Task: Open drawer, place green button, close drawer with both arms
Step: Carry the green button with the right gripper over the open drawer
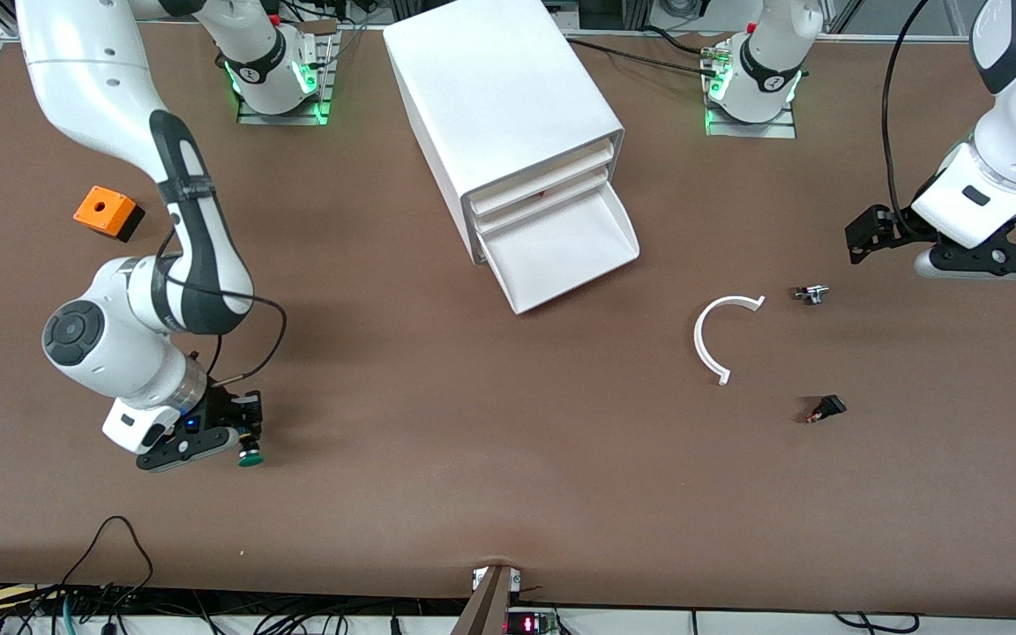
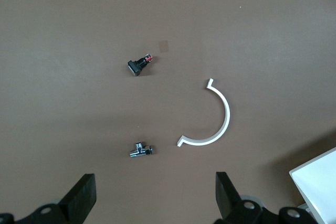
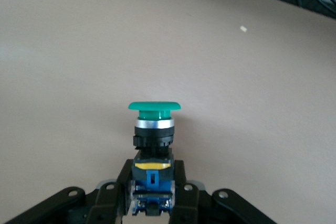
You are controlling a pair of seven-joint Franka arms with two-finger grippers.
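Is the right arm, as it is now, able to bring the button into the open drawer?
Probably yes. The right gripper is shut on the button, the drawer stands pulled out, and only bare table lies between them.

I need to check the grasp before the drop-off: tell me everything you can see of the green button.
The button has a round green mushroom cap, a silver collar, a black body and a blue rear block with a yellow strip. The right claw is shut on that blue block, fingers on either side, cap pointing away from the wrist. It is held over bare brown table toward the right arm's end.
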